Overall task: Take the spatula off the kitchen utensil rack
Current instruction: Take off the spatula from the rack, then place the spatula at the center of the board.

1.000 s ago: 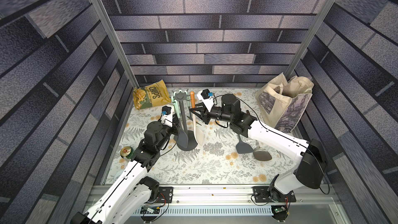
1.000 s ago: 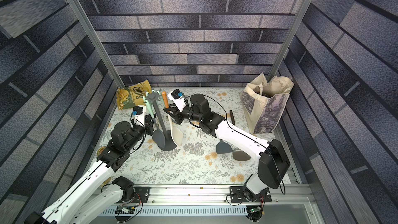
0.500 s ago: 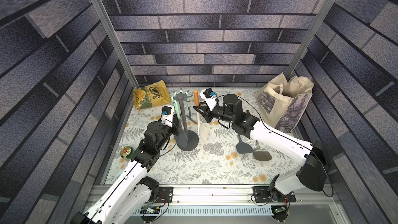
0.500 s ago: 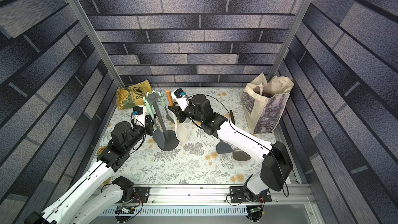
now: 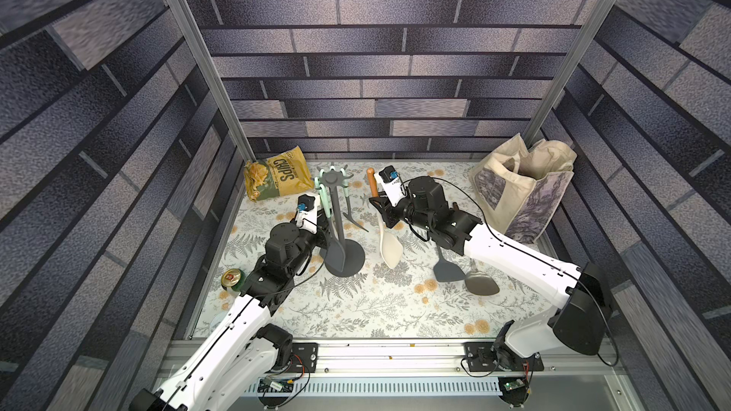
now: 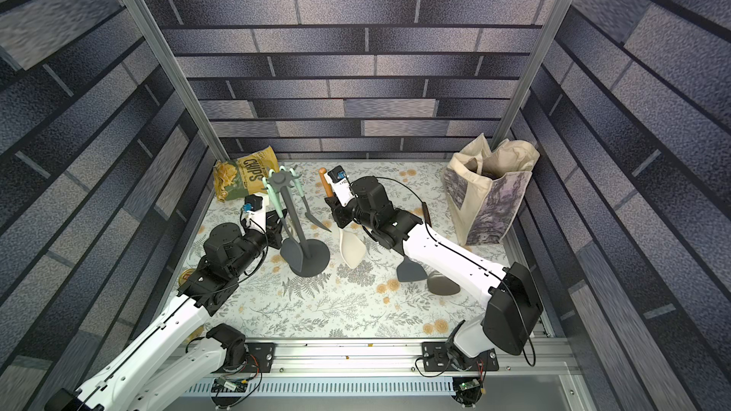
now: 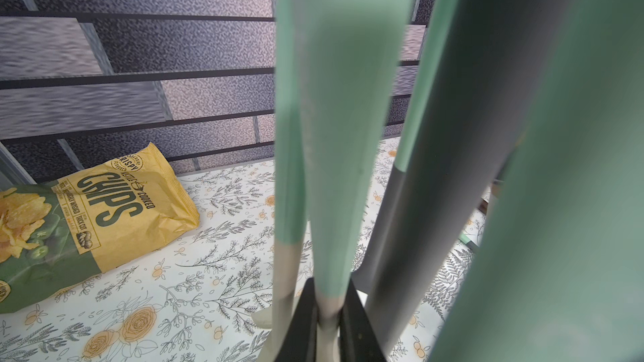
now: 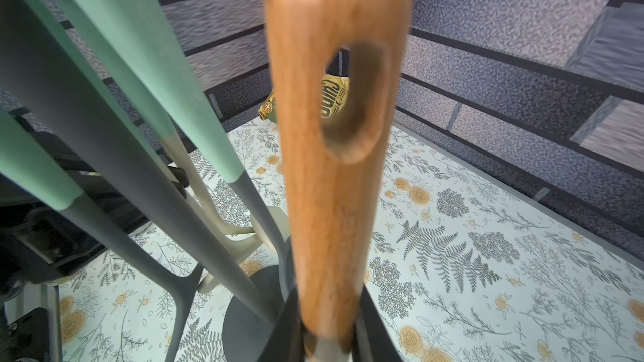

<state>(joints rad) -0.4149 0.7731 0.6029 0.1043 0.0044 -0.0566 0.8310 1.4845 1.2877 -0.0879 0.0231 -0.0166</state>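
Right end effector [image 8: 327,330]: closed on spatula [image 5: 391,249] handle; spatula is held clear of rack [image 5: 352,260].
Left end effector [image 7: 327,320]: clamped on hanging mint utensil [image 7: 331,134].

Both top views hang high above the front edge of the table [image 5: 356,310], tilted steeply down toward the back wall at 12 o'clock. Nearly alike, they share the whole scene: the kitchen utensil rack [image 5: 353,259], the chips bag [image 5: 277,181] at 11 o'clock and the tote bag [image 5: 522,195] at 2 o'clock. The left wrist camera sits just behind its fingers [image 7: 299,329], so near the mint-handled utensil [image 7: 334,134] that it blurs, and faces the chips bag and back wall. The right wrist camera looks along the spatula [image 8: 331,203] handle from equally close, catching the rack and the same bag through the handle's hole.
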